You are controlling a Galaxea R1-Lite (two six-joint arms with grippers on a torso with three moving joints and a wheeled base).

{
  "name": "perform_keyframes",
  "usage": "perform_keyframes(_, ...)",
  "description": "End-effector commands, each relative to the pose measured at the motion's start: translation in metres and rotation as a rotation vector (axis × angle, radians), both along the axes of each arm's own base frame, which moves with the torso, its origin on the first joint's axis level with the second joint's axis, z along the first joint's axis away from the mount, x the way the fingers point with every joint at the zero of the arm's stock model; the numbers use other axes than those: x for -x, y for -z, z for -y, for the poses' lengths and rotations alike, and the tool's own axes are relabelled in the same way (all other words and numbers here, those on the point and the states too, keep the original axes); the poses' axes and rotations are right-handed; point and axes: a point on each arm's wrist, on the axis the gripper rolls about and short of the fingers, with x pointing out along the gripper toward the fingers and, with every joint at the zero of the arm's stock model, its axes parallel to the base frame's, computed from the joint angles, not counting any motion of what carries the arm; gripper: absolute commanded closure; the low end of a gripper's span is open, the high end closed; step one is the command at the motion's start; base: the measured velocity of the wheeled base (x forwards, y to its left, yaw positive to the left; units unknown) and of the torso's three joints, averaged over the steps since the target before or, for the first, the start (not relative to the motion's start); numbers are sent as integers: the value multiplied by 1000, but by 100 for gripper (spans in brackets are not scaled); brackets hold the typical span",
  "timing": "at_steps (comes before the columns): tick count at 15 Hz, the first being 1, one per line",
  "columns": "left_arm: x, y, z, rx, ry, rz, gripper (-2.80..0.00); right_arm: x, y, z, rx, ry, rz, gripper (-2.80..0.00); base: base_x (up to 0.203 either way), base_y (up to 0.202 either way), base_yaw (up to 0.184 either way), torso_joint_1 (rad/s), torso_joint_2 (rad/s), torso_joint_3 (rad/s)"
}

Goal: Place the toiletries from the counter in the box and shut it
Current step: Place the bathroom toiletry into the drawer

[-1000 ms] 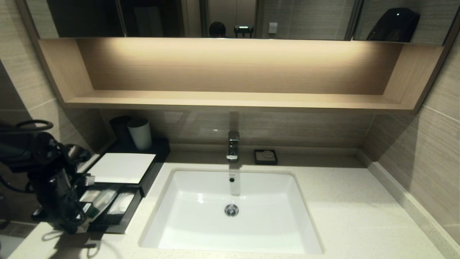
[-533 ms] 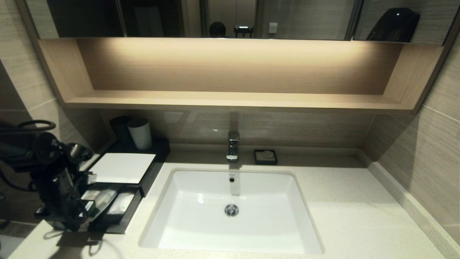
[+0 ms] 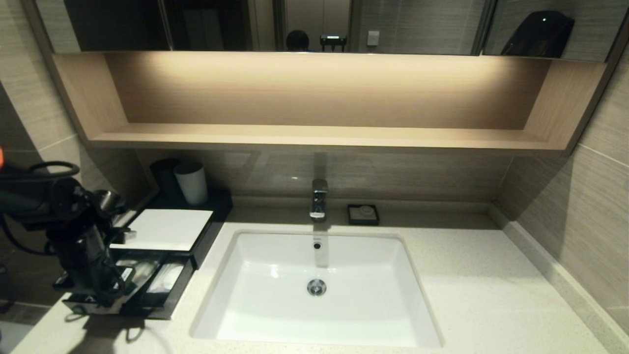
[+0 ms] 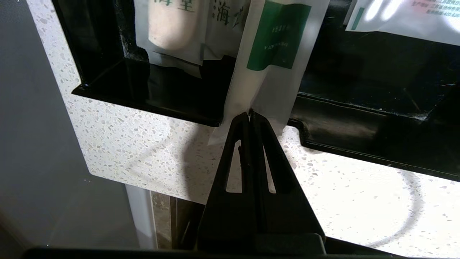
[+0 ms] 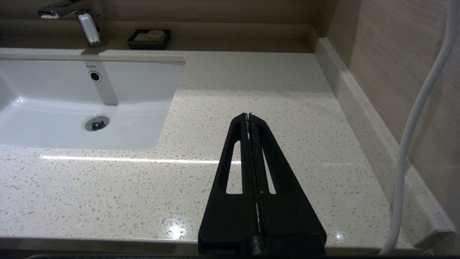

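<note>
Left pincer (image 4: 249, 114) clamps green-labelled packet (image 4: 267, 68) end (overhanging drawer (image 4: 179, 104) rim).

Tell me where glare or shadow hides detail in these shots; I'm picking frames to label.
Head view: the lit shelf is bright, while the left gripper and drawer sit in dark shadow. Left wrist view: the left gripper casts a shadow on the counter; glare washes out a packet. Right wrist view: a light streak and a glare spot mark the counter.

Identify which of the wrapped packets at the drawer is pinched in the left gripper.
The packet with the green square label: the shut left gripper pinches its end over the drawer's front edge; the other packets lie loose inside.
</note>
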Motion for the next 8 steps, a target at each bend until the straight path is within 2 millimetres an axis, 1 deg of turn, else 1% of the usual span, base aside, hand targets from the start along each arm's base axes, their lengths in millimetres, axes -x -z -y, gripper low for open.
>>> perform_keyframes(1,-1,3,1,1,3,-13,0,0,0,0,0,0,2,0,0,0,0,0,0,0)
perform_keyframes(5,-3,7,0,2,3,-16,0,0,0,0,0,0,2,0,0,0,0,0,0,0)
perform_keyframes(8,-10,5,-1,-2,-1,5,0,0,0,0,0,0,2,0,0,0,0,0,0,0)
